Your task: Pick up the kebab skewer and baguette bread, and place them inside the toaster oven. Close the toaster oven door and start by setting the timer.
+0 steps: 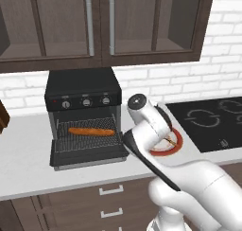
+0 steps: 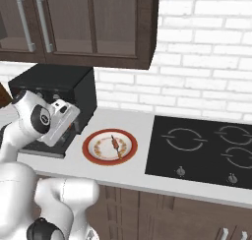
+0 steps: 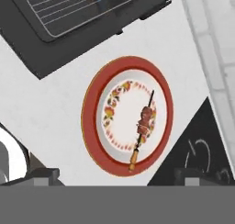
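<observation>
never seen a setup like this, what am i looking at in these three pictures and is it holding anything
This is a rendered kitchen with a white robot arm on a driving base. Two pictures come from cameras on the base, behind the arm to its left and right. The third looks down from the hand itself.

On the counter stands a black toaster oven with its door dropped open; the baguette bread lies on its rack. Beside it sits a red-rimmed plate with the kebab skewer on it, next to a black cooktop.

The pincer hangs above the plate, open, holding nothing.
</observation>
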Tool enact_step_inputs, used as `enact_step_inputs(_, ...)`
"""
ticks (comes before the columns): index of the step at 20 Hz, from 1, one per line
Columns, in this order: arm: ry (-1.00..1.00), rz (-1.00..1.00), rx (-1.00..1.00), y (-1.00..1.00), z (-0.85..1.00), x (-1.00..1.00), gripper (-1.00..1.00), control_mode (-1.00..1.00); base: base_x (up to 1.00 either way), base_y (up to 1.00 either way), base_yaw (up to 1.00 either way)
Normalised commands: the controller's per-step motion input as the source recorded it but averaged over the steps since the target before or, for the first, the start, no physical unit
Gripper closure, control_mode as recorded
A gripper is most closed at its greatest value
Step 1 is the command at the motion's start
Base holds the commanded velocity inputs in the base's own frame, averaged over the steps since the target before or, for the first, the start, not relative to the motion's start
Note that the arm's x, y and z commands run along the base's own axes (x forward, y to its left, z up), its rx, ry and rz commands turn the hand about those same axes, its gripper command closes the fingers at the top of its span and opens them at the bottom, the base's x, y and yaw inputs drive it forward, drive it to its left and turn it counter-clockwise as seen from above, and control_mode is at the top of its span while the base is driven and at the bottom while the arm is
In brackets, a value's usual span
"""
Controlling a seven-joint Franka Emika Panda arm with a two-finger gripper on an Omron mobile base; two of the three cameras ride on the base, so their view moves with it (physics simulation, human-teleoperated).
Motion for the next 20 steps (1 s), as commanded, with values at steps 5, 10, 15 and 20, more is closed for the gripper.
enact_step_inputs(5, 0.10, -0.26, 0.19, -0.95, 0.28, 0.03, -1.00, -1.00, 0.00, 0.00, 0.00)
enact_step_inputs(10, 0.06, -0.26, 0.14, -0.50, 0.01, 0.02, -1.00, -1.00, 0.00, 0.00, 0.00)
enact_step_inputs(15, 0.02, -0.20, 0.11, -0.14, -0.04, 0.19, -1.00, -1.00, 0.00, 0.00, 0.00)
enact_step_inputs(20, 0.00, -0.16, 0.08, -0.04, -0.08, 0.36, -1.00, -1.00, 0.00, 0.00, 0.00)
